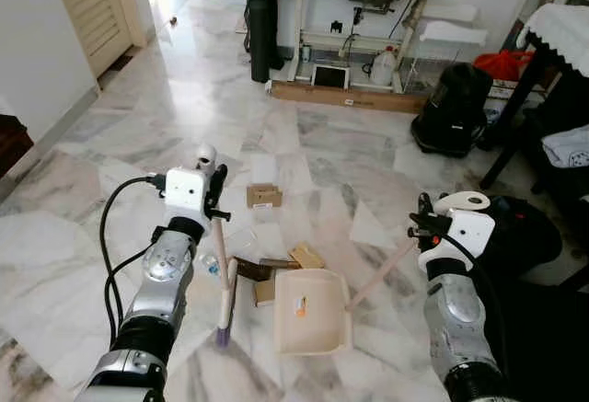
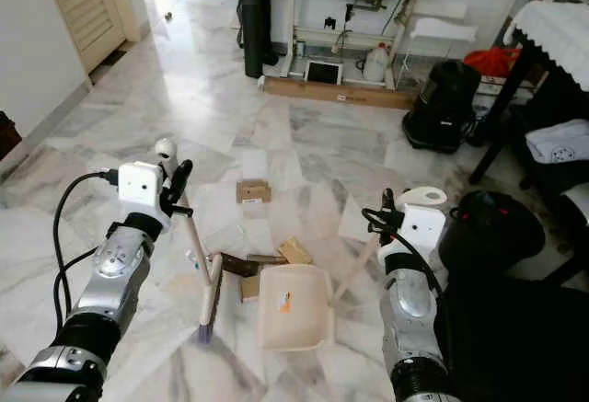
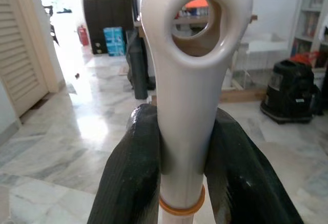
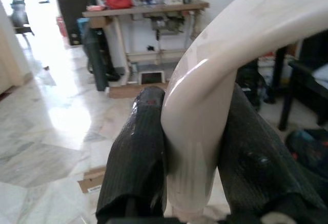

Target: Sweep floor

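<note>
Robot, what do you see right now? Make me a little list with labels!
left gripper: shut on the broom handle
broom: cream stick, head down on the floor, beside the dustpan
right gripper: shut on the dustpan handle
dustpan: cream, resting on the floor between the arms
rubbish: cardboard scraps at the dustpan's far edge; one small box farther off, apart
floor: shiny marble
behind: black vacuum cleaner near a table

No legible text, label or number anywhere.
</note>
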Available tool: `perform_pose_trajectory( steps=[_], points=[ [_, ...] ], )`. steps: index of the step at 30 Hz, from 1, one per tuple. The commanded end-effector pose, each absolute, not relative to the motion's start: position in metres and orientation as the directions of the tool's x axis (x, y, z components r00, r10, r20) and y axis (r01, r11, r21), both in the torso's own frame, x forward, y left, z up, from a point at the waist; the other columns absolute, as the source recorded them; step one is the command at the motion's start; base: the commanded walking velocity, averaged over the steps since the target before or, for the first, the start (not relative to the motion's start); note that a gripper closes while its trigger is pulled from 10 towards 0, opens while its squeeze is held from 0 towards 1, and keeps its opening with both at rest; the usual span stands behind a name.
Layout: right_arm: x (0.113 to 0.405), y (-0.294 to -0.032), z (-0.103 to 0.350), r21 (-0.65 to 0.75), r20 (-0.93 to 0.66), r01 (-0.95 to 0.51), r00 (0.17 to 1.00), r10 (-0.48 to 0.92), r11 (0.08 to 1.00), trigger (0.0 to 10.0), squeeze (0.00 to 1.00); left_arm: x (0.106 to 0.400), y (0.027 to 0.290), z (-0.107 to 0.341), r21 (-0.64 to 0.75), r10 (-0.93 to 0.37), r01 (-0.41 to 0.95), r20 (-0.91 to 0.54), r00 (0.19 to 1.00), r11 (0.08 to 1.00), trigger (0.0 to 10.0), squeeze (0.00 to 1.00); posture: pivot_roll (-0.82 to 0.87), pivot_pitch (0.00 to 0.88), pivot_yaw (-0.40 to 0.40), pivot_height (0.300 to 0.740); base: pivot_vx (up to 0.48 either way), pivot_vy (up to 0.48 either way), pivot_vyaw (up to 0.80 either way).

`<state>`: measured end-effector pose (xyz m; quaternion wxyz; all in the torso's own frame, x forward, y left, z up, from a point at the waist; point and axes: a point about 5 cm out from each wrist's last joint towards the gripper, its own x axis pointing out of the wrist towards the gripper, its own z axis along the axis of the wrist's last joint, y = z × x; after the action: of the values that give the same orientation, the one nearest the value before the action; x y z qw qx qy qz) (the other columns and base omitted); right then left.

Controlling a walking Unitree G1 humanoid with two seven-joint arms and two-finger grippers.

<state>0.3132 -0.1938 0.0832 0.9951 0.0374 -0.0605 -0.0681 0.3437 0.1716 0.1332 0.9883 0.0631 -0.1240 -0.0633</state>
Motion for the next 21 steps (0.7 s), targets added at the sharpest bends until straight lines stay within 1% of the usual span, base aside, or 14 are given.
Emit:
perform_pose_trajectory(
  steps=[1,14,21],
  points=[
    [0.3144,-0.2019,0.0943,0.082,0.170,0.151,0.972,-0.163,0.985,10.0,0.00,0.3449,0.1638,0.1408,0.142,-0.163,0.128,0.273,0.948,0.982,10.0,0.00,0.12,0.046,-0.026,0.740,0.000,0.401,0.00],
    [0.3146,-0.2006,0.0936,0.079,0.167,0.146,0.973,-0.157,0.986,10.0,0.00,0.3452,0.1640,0.1413,0.146,-0.165,0.128,0.275,0.947,0.981,10.0,0.00,0.13,0.035,-0.025,0.740,0.000,0.384,0.00],
    [0.3158,-0.2013,0.0950,0.077,0.171,0.147,0.973,-0.159,0.986,10.0,0.00,0.3462,0.1602,0.1428,0.152,-0.188,0.151,0.277,0.942,0.977,10.0,0.00,0.12,0.022,-0.023,0.740,0.000,0.000,0.00]
  ],
)
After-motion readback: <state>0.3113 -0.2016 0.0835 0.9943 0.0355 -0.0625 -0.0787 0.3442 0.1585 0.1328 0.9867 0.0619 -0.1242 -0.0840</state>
